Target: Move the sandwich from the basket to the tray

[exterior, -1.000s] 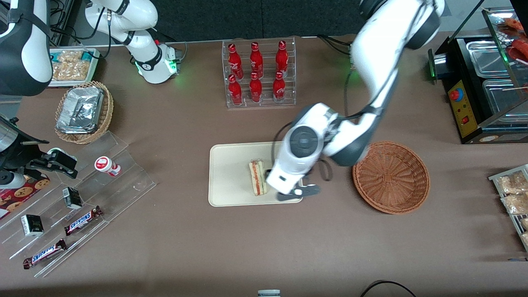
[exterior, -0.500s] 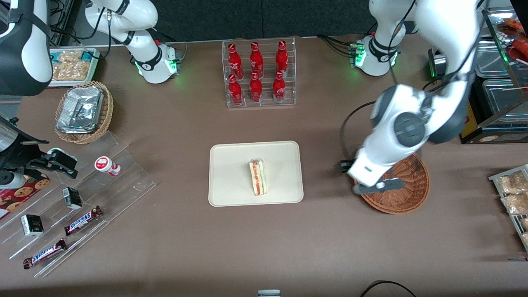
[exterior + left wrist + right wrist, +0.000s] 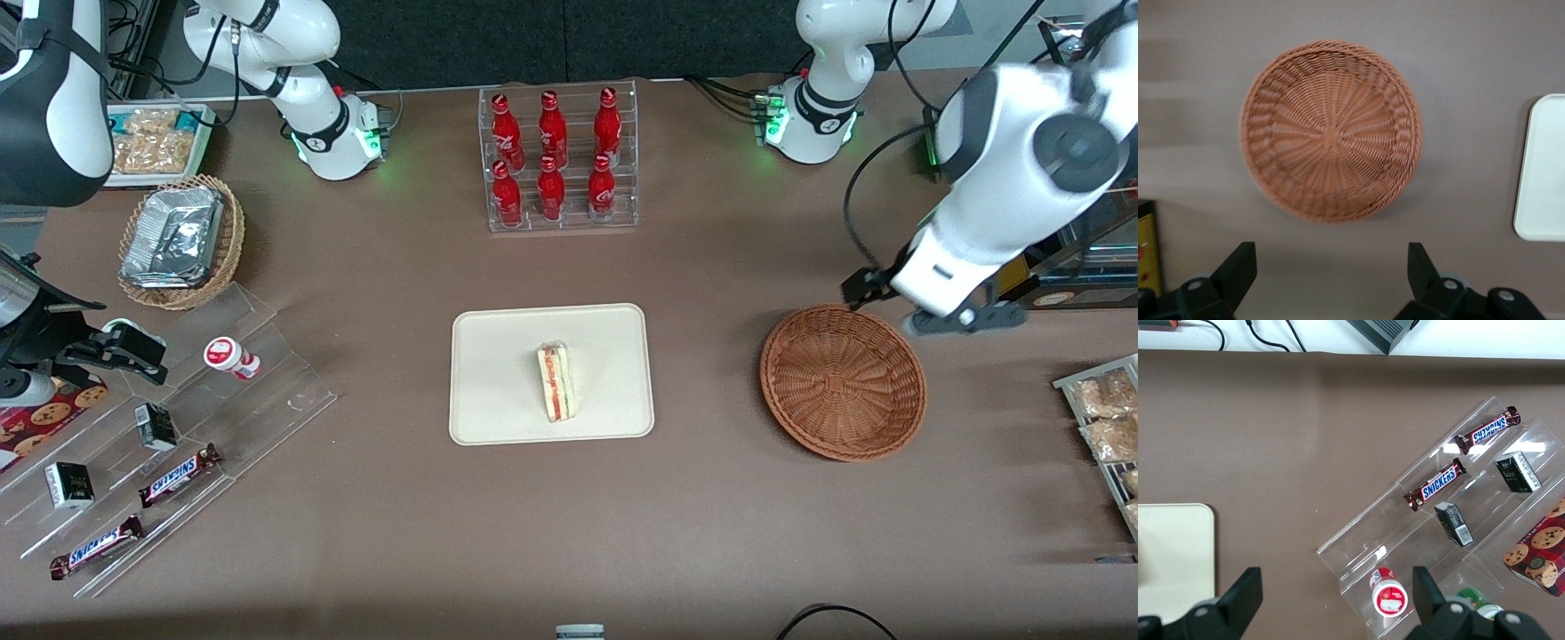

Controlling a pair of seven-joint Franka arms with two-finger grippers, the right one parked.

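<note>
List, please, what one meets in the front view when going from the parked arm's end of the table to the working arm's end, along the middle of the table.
Snack shelf → tray → sandwich on it → basket, holding nothing → gripper, open, above the table beside the basket.

A clear rack of six red bottles [image 3: 556, 160] stands at upper centre of the brown surface [image 3: 569, 533]. At upper left a tan wicker basket [image 3: 232, 233] holds foil packets, and at lower left clear stepped shelves [image 3: 178, 444] carry Snickers bars [image 3: 180, 475] and small dark boxes [image 3: 156, 426].
</note>
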